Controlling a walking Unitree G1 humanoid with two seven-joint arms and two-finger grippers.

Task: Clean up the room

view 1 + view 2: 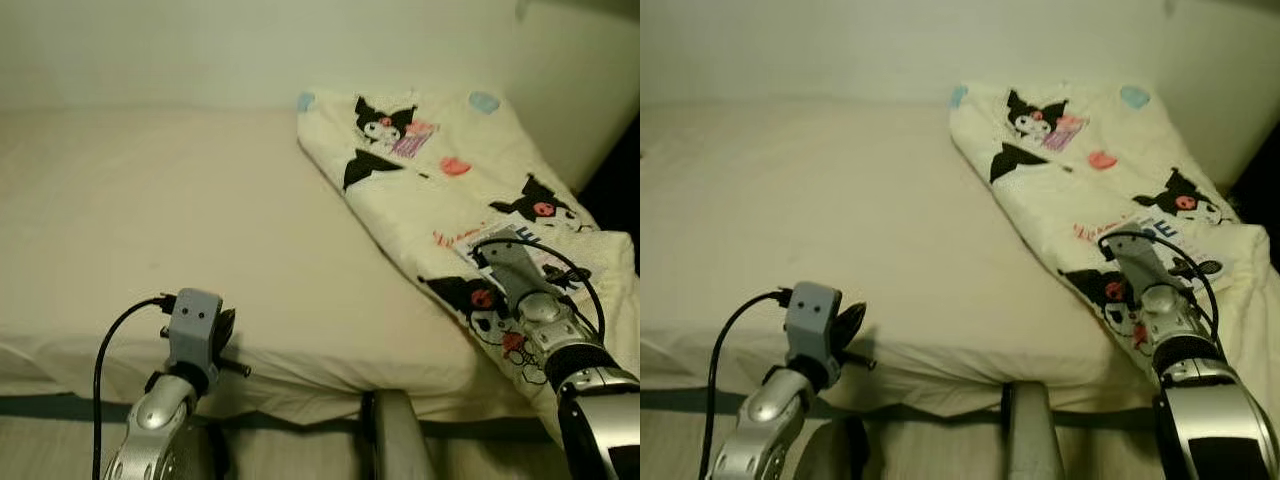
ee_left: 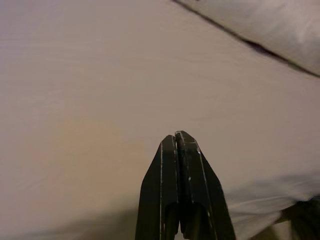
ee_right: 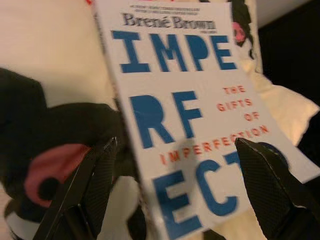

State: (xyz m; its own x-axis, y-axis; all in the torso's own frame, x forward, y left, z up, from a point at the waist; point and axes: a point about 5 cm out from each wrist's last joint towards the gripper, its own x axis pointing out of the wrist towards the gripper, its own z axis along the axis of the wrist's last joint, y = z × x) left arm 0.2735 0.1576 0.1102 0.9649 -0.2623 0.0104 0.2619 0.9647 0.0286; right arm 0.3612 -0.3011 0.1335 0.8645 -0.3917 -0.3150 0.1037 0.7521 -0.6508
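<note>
Two spread right gripper point(image 3: 175, 150) fingers astride book point(image 3: 195, 125) on blanket point(image 1: 480, 180).

Your two head views look forward and down from above the near edge of the bed point(image 1: 200, 230), and they share nearly the same scene, out to the patterned blanket point(image 1: 1100, 170) at its right side. Your left wrist camera sits close over the sheet, sighting along its fingers point(image 2: 182, 190); what looks like blanket crosses one corner. Your right wrist camera sits very near a book point(image 3: 195, 125) on the blanket.
</note>
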